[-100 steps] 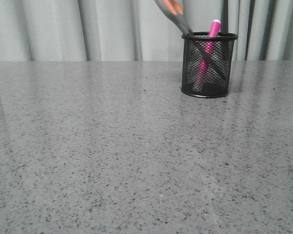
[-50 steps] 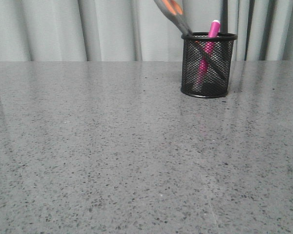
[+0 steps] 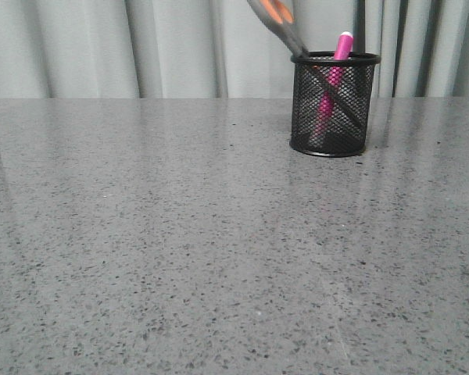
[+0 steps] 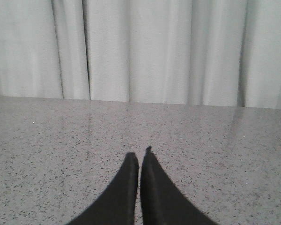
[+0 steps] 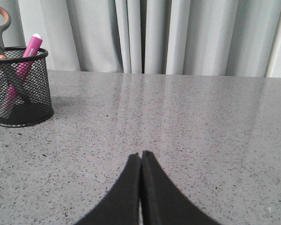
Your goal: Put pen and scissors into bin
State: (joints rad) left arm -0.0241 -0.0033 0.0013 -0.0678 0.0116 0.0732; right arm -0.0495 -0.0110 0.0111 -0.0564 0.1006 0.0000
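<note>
So both items are already sitting in the bin (image 3: 334, 103), which stands toward the far right of the grey speckled surface (image 3: 180, 250). The pen (image 3: 334, 74) leans inside with its tip poking above the rim, and the scissors (image 3: 285, 27) go in blades-down, handles sticking way out and up to the left. Looks done to me.

Handling-wise, my guess: the pen is light, stiff plastic, and probably a bit slick, so you'd pinch it around mid-barrel. The scissors are heavier and rigid, top-heavy the way they lean, so I'd grab just below the handle loops near the pivot. The mesh bin seems light enough to tip or slide if you bump those handles, so that's the thing to watch.

Left tool (image 4: 139, 161) is pinched closed on nothing, hovering low over bare surface. Right tool (image 5: 141, 159) is the same, clenched and empty, with the bin well off to one side in its view.

Brands or writing: can't read any. If the pen has print on the barrel, the mesh hides it and it's too small anyway.
</note>
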